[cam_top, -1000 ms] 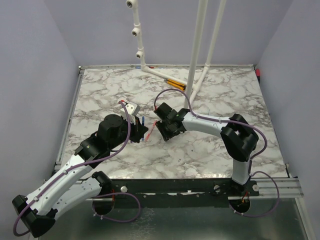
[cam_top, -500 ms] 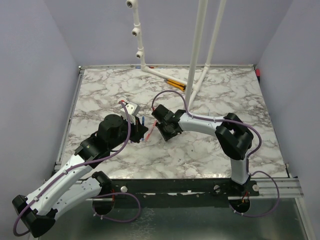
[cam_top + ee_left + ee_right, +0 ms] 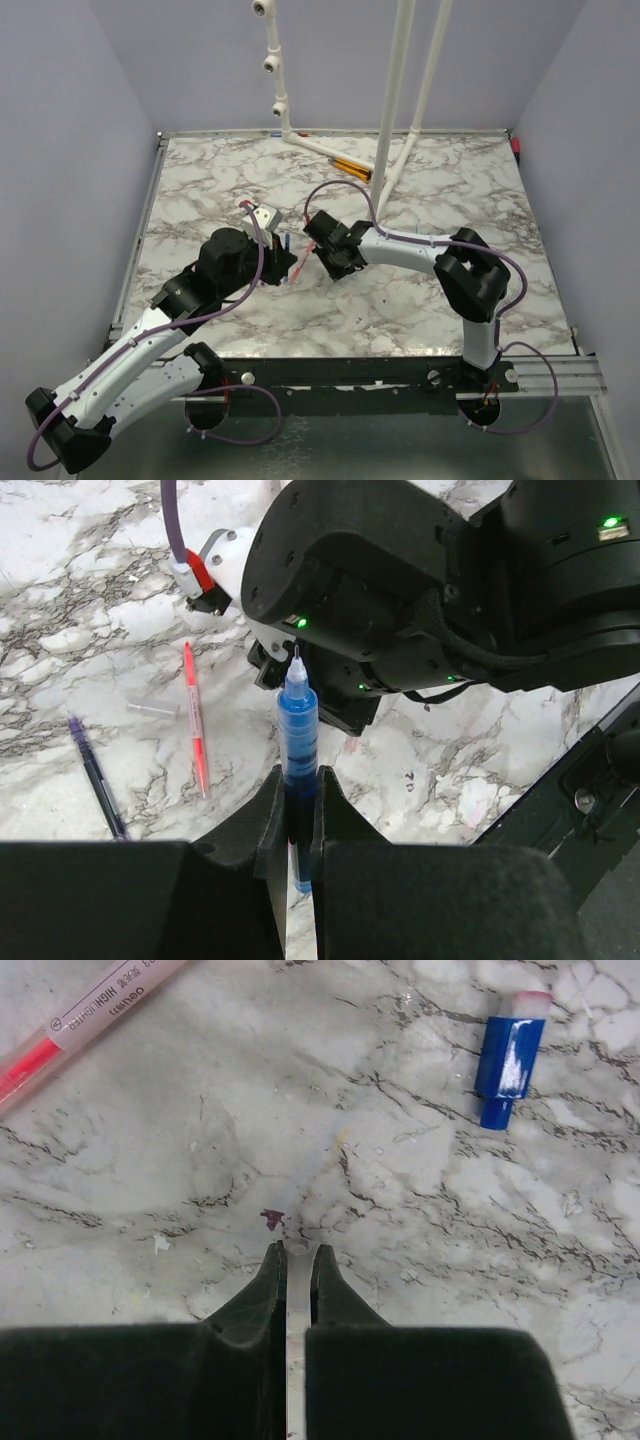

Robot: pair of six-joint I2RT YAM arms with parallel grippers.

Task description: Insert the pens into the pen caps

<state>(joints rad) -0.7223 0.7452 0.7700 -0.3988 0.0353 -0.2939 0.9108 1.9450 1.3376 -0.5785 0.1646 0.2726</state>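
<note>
From above: two robot arms meet nose to nose near the middle of the marble-patterned bench (image 3: 470, 180). The left hand (image 3: 281, 262) reaches in from the lower left of the frame with the blue pen (image 3: 287, 243) in its grip. The right hand (image 3: 317, 263) points down at the bench just beside it. The pink-red pen (image 3: 301, 265) lies between the two hands. A white pipe frame (image 3: 398, 100) rises at the back, with orange-and-black sticks (image 3: 350, 167) at its foot.

From the left wrist: the left hand (image 3: 297, 785) is clamped on the blue pen (image 3: 299, 725), which stands upright in the centre of the frame. Its tip points up toward the black body of the right arm (image 3: 400, 580), which fills the upper right. The pink-red pen (image 3: 195, 725) lies flat on the marble at left. A small grey cap (image 3: 150, 709) lies just beside it. The dark purple pen (image 3: 97, 777) lies farther toward the left edge.

From the right wrist: the right hand (image 3: 297, 1258) is closed, its fingertips right down at the marble at lower centre. A pale sliver (image 3: 296, 1340) shows between the pads; what it is cannot be told. The blue cap (image 3: 507, 1057) lies on its side at the upper right, well apart from the fingers. The pink-red pen (image 3: 95, 1008) crosses the upper left corner.
</note>
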